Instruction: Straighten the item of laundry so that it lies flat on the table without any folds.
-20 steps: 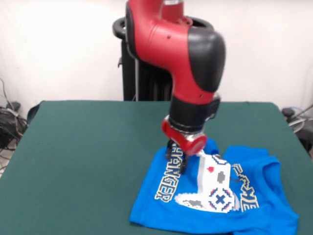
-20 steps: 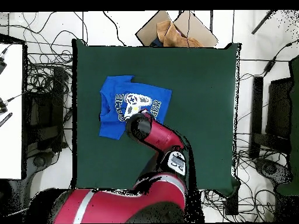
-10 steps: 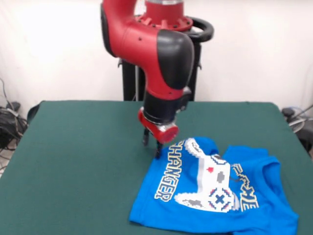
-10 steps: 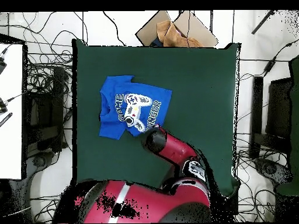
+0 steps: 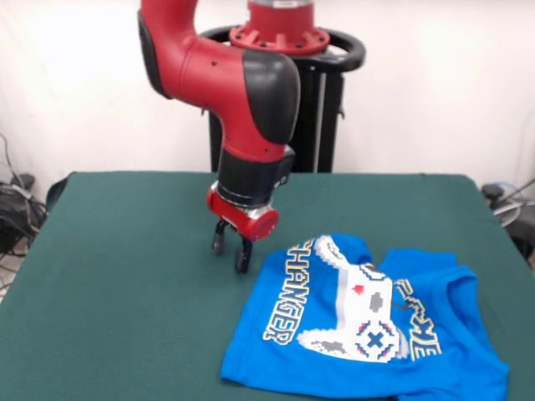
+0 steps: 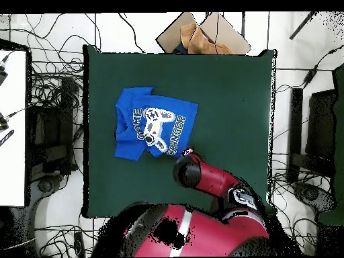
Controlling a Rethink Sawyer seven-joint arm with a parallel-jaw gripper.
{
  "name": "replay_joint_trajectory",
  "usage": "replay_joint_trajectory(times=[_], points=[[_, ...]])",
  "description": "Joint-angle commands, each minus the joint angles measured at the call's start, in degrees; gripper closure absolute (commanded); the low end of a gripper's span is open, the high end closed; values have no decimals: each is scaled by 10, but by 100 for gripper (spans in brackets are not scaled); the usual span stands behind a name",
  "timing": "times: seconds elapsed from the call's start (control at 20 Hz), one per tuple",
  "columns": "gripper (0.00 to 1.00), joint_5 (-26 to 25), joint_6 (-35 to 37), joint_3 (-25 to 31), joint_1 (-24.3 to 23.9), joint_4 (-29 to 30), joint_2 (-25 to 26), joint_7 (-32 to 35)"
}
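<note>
In the front view the T-shirt [image 5: 368, 330] runs off the bottom edge, so one sleeve cannot be seen whole there. In the overhead view the arm [image 6: 208, 178] covers the gripper, and only a small dark tip shows at the shirt's edge. Part of the yellow-white lettering is lost in a crease beside the print, so the words cannot be read in full.

The gripper [image 5: 231, 247] hangs from a round red wrist, just beside the shirt's hem on the side of the long word. Its two short black fingers [image 5: 243, 256] stand wide apart with an open gap between them, and nothing sits in that gap. Their tips are low over the bare green cloth; whether they touch it cannot be told. They do not touch the shirt.

The shirt is bright blue, soft cloth with short sleeves and a blocky white-grey game-controller print with small red and blue marks. It lies mostly spread, with ripples near the collar and one sleeve bunched. From above it sits toward one side of the counter [image 6: 228, 101], nearer a long edge. The counter is rectangular, covered in dark green felt-like fabric.
</note>
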Motion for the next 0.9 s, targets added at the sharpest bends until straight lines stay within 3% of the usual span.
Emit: replay_joint_trajectory(times=[0.05, 0.25, 0.5, 0.9], points=[[0, -2, 10, 62, -45, -61, 16, 41], [0, 5, 53, 51, -38, -48, -27, 52], [0, 15, 154, -7, -2, -61, -80, 43], [0, 28, 237, 34, -21, -62, -134, 52]])
